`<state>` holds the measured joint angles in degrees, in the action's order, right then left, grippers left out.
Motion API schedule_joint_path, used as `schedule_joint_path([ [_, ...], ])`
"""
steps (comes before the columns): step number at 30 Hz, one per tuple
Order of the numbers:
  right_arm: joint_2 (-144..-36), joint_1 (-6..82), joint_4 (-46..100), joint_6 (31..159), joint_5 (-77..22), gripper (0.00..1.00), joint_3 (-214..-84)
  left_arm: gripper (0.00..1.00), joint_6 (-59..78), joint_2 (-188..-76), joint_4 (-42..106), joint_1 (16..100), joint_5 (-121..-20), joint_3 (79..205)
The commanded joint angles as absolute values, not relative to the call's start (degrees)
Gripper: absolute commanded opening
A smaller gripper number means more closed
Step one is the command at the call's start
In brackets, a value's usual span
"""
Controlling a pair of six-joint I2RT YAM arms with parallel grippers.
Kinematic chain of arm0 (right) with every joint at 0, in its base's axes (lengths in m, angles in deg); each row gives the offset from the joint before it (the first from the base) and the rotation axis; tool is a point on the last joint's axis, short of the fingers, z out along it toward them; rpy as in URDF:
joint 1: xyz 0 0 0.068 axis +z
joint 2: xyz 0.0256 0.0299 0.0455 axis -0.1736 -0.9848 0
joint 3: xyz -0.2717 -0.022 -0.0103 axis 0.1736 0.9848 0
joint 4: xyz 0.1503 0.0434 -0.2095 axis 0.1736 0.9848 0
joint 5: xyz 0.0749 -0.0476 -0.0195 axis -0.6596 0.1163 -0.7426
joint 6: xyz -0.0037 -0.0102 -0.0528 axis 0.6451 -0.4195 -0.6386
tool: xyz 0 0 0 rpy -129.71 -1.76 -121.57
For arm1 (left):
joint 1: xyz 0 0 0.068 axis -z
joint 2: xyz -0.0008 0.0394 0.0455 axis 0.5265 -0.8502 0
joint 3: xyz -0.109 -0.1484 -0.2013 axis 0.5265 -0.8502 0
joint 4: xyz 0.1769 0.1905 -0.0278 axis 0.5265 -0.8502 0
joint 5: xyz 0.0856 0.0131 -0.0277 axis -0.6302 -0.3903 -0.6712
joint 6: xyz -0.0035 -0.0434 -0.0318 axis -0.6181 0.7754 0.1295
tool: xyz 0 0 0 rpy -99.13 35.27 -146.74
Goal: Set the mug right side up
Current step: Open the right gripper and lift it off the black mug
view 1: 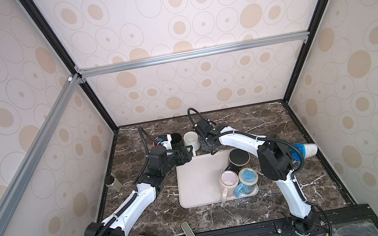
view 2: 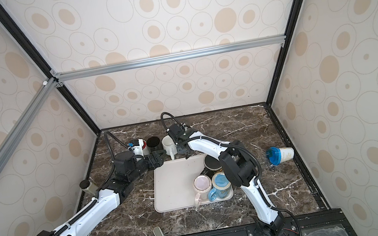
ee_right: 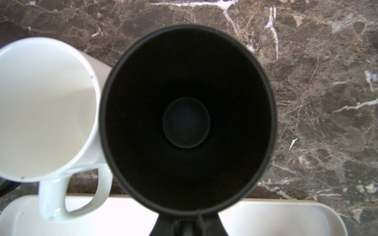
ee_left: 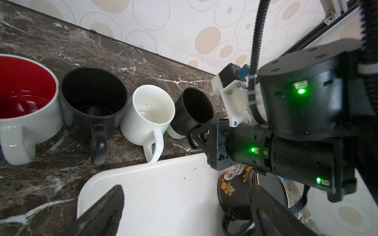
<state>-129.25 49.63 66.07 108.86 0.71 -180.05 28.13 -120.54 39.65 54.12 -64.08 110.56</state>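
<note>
- Right wrist view: it looks straight down into the small black mug (ee_right: 186,122), whose mouth faces up, so the mug is right side up.
- The right gripper (ee_right: 187,223) sits at the mug's near edge, and its jaws are clamped tight on the handle.
- The left wrist view shows the same grip from the side: the right gripper (ee_left: 197,137) pinches the handle of the small black mug (ee_left: 194,108). The mug leans a little, and its white bottom band is down at the table (ee_left: 51,126).
- I cannot tell whether the mug's base rests fully on the table.
- The mug is at the right end of a row behind the tray (ee_left: 163,194), just beside the white mug (ee_left: 151,114).
- The row goes on to the left with the big black mug (ee_left: 92,98) and the red-lined mug (ee_left: 24,92). All three have their mouths up and their handles toward the tray.
- The left gripper (ee_left: 186,189) is spread wide and holds nothing. Its fingers (ee_left: 106,210) hang over the tray's bare back part.
- In a top view the left gripper (view 1: 188,153) is at the tray's back left corner, near the white mug (view 1: 191,139).
- The wrist of the right arm hides most of the small black mug in both top views.
- On the tray's right side are a gilt mug (view 1: 239,158), a pink mug (view 1: 229,179) and a blue mug (view 1: 248,177), set close together.
- A blue-lidded cup (view 1: 305,149) lies on its side by the right wall, well apart from the mugs.
</note>
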Motion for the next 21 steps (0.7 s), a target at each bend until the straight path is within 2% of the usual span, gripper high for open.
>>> schedule_joint_path([
  [1, -130.11, 50.24, 65.03, 109.71, 0.88, 0.02, -181.92, 0.96, 28.54, -120.71, 40.01, 54.56, -64.91, 111.42],
  [14, -130.07, 50.79, 65.6, 109.78, 0.2, 0.05, -181.67, 0.96, 28.7, -120.4, 39.97, 54.88, -65.23, 110.64],
  [21, -128.48, 50.8, 64.36, 109.38, -1.92, 0.15, -180.32, 0.97, 28.79, -120.27, 40.08, 55.06, -65.34, 110.41],
])
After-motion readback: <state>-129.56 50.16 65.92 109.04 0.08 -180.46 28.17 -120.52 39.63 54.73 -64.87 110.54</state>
